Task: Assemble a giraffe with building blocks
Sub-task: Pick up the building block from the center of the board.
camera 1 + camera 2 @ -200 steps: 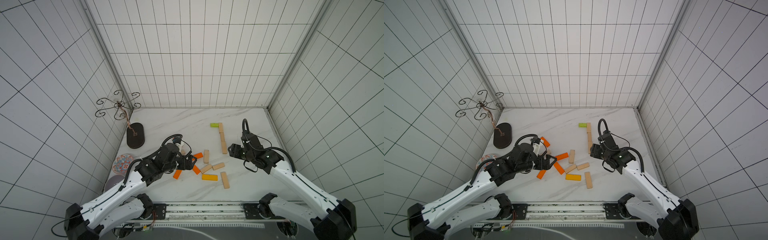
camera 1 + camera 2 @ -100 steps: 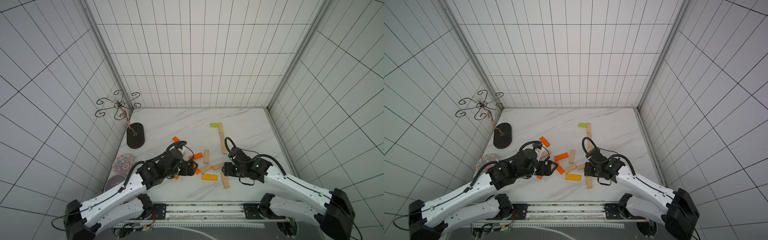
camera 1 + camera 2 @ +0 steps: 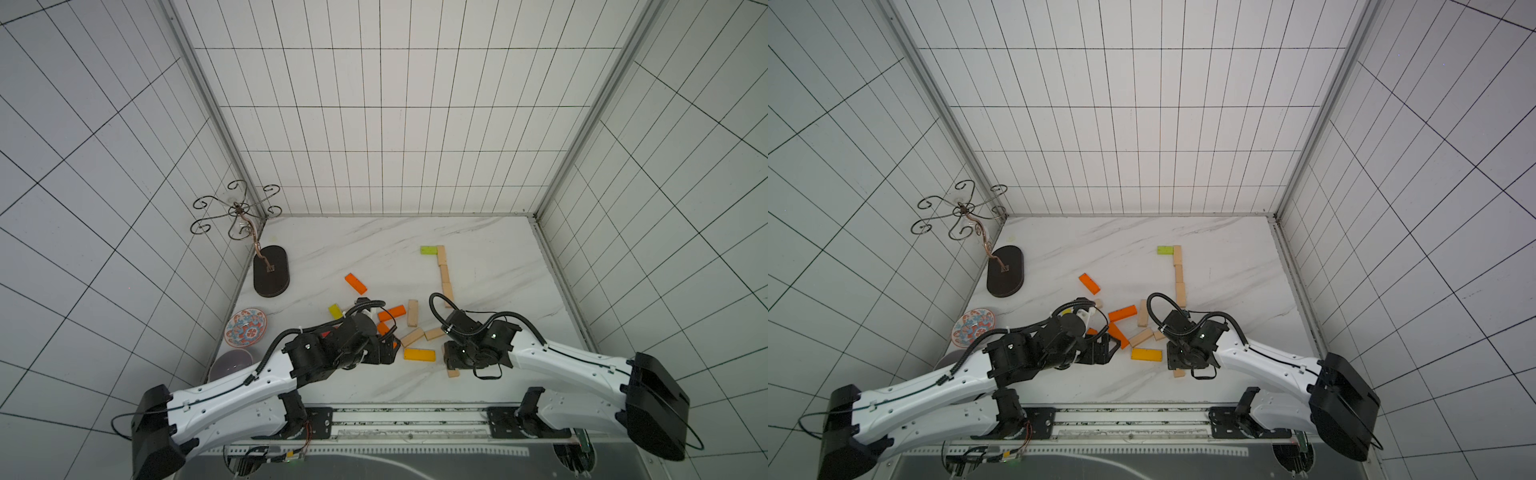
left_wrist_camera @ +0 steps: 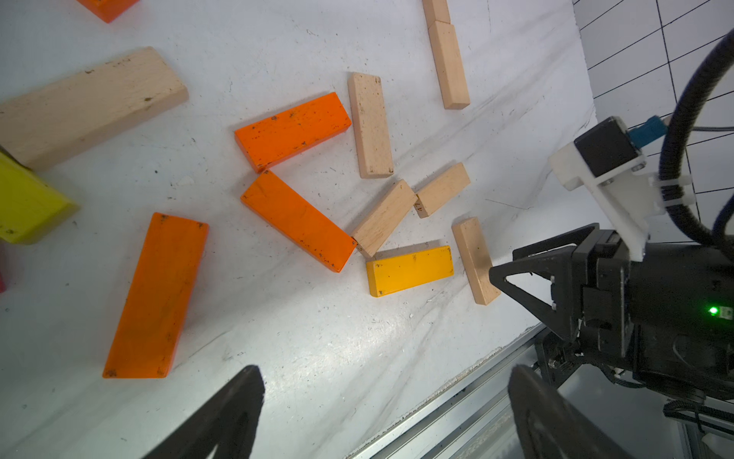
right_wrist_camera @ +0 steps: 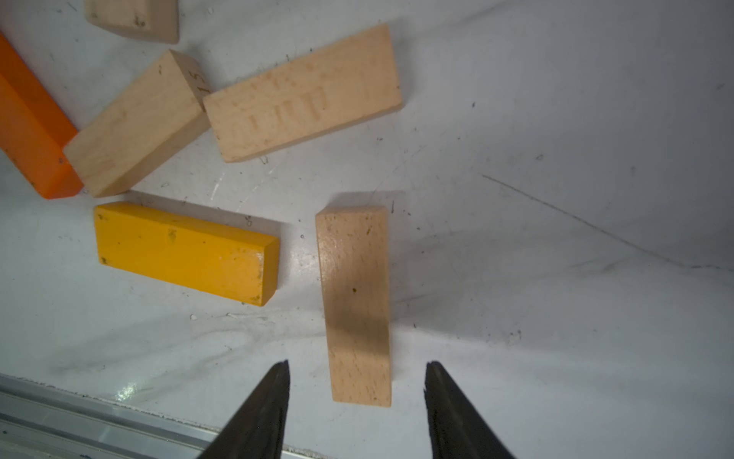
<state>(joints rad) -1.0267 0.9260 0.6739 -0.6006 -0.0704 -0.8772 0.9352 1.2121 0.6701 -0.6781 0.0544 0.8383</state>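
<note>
Building blocks lie scattered on the white table [image 3: 374, 249]. At the back right, a row of pale blocks [image 3: 444, 270] runs from a lime green block [image 3: 429, 249]. Orange blocks [image 4: 155, 296], pale ones and a yellow block [image 3: 419, 354] lie mid-table. My right gripper [image 5: 357, 367] is open, low over a pale block [image 5: 355, 302] near the front edge. That block's near end sits between the fingertips with gaps on both sides. My left gripper [image 4: 387, 373] stands wide open over bare table beside the orange blocks, holding nothing. Both top views show the two grippers [image 3: 388, 351] [image 3: 1173, 359] flanking the yellow block.
A dark oval stand base [image 3: 271, 270] with a wire stand [image 3: 237, 210] sits at the back left. A patterned plate [image 3: 246, 332] and a grey bowl [image 3: 232, 363] are by the left wall. A metal rail [image 3: 395, 409] runs along the front edge.
My right arm swung from the row of pale blocks forward to the pale block by the front edge, its jaws narrowing. My left arm shifted forward and right.
</note>
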